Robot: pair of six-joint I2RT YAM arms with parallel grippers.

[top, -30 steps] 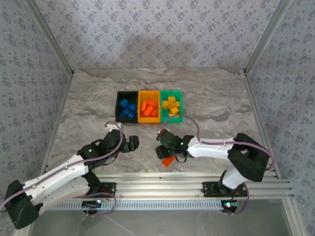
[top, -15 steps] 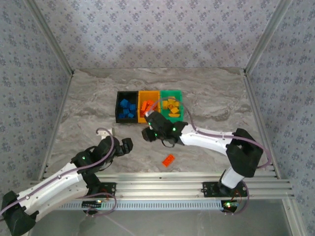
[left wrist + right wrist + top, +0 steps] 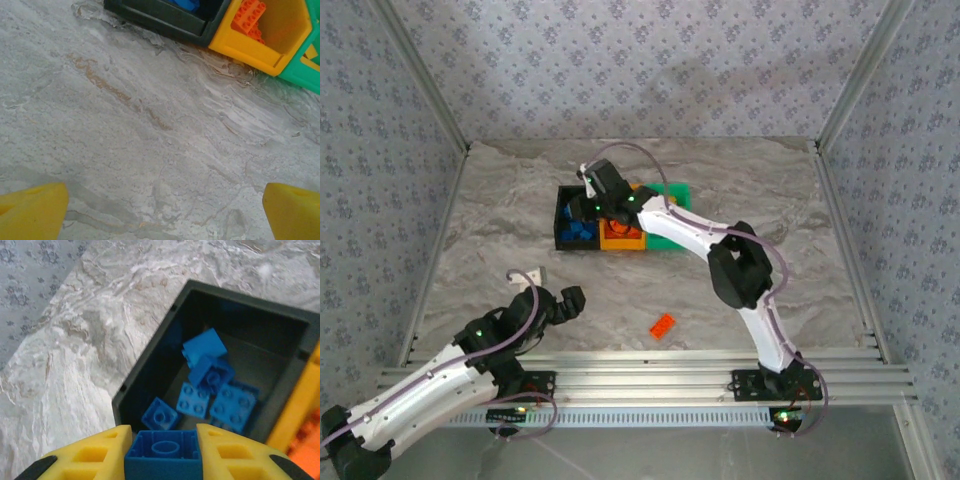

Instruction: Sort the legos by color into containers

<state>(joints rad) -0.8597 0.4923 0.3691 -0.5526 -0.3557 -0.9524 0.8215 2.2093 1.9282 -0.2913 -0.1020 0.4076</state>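
The right claw (image 3: 162, 452) is closed on a blue brick (image 3: 162, 456), pinched between its two yellow fingers, and hangs over the black bin (image 3: 250, 299). Below it, a handful of blue bricks (image 3: 215, 385) already lie on that bin's floor. Just right of the black bin is the orange bin (image 3: 250, 47), with orange-red bricks (image 3: 246, 15) inside, and right again the green bin (image 3: 678, 190), whose contents the arm mostly covers in the overhead view.

The left claw (image 3: 162, 212) hovers wide open and empty over bare worktop (image 3: 150, 140), near and left of the bins.

One orange-red brick (image 3: 663, 325) lies loose on the worktop, near the front rail, well apart from the bins. I see no other stray.

So the sort looks almost finished: the blue brick needs releasing into the black bin, then the lone orange-red one needs carrying to the orange bin.
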